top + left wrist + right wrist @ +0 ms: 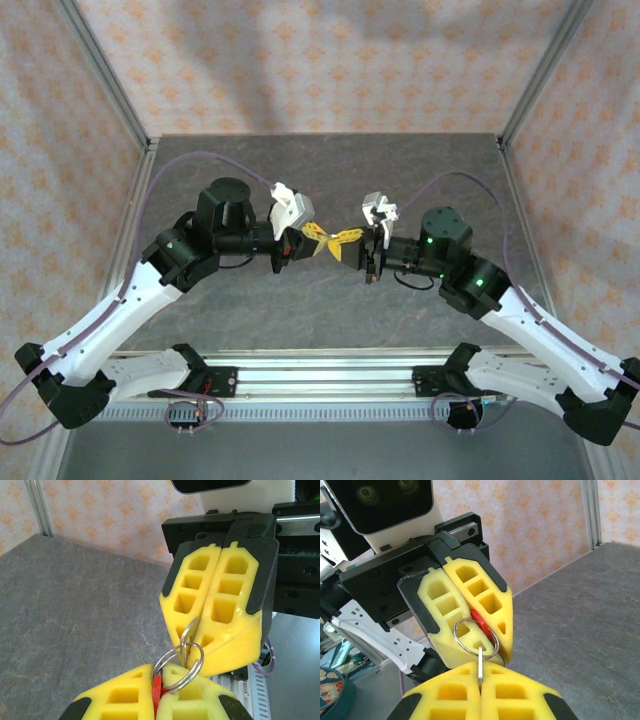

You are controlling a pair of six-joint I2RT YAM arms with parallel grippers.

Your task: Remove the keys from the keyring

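Both grippers meet tip to tip above the middle of the table. My left gripper is shut on the keyring's red piece, and its thin silver ring loops out past the yellow fingertips. My right gripper is shut on the silvery key, whose head is threaded on the ring. The red piece sits pinched between the left fingers. From above, the left gripper and the right gripper almost touch; ring and key are too small to make out there.
The grey table lies below the grippers. Patterned walls and aluminium posts enclose it. A metal rail runs along the near edge. Purple cables arc over each arm.
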